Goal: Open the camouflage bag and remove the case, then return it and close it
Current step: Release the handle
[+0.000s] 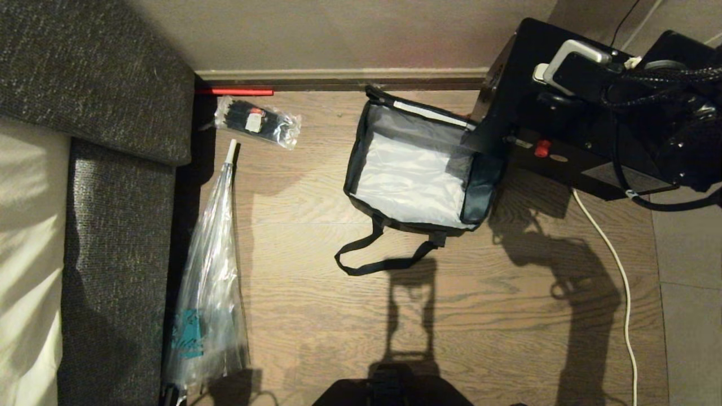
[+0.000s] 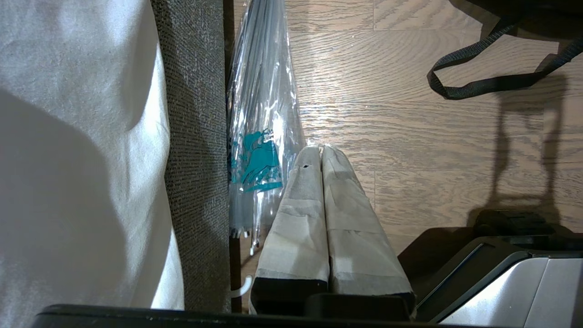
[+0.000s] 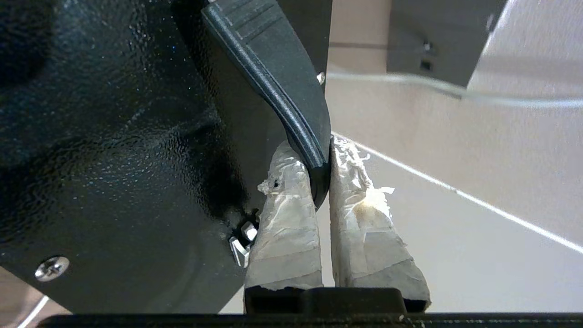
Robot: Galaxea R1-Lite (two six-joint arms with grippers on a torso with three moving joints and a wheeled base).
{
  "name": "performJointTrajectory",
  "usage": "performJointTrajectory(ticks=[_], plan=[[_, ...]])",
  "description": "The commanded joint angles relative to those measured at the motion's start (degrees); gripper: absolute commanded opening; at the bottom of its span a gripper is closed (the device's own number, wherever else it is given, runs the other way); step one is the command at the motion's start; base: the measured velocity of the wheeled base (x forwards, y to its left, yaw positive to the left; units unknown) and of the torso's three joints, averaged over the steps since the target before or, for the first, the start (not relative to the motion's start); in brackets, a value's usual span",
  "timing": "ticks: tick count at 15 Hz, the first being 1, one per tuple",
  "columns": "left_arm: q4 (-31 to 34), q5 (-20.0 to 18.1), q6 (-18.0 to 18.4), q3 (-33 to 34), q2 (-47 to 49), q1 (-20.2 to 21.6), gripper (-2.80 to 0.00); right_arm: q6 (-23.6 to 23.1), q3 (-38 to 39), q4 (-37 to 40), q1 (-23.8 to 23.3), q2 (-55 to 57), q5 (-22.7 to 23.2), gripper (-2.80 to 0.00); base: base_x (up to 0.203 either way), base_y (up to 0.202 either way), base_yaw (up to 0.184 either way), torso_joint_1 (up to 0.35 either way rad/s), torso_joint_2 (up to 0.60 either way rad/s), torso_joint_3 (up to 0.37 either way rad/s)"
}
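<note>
- My right gripper (image 3: 321, 175) pinches the case's handle (image 3: 273, 77), holding the case (image 1: 541, 121) clear beside the open camouflage bag (image 1: 417, 169).
- My left gripper (image 2: 321, 152), fingers pressed together, hangs by the umbrella (image 2: 262, 114).

Warm low light was cast across the brown wood-plank floor (image 1: 316, 316), where long hard-edged shadows of the robot were thrown, glare was seen on the crinkled clear plastic bag (image 1: 208, 304) and the silvery-grey lining of the open camouflage fabric bag (image 1: 412, 180), and the right wrist view's pale background was blurred.
</note>
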Motion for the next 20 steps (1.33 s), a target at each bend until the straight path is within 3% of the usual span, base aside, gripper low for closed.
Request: performJointTrajectory(ticks=[1,20], plan=[[-0.05,0.00,0.02,0.09,0.07,0.01,-2.80,-0.53,-0.07,-0.29,-1.58,0.00,-0.32,-2.80,0.000,0.000,0.000,0.000,0.00,0.000],[-0.05,0.00,0.02,0.09,0.07,0.01,-2.80,-0.51,-0.08,1.32,-13.49,-0.45,-0.49,-2.80,0.000,0.000,0.000,0.000,0.00,0.000]])
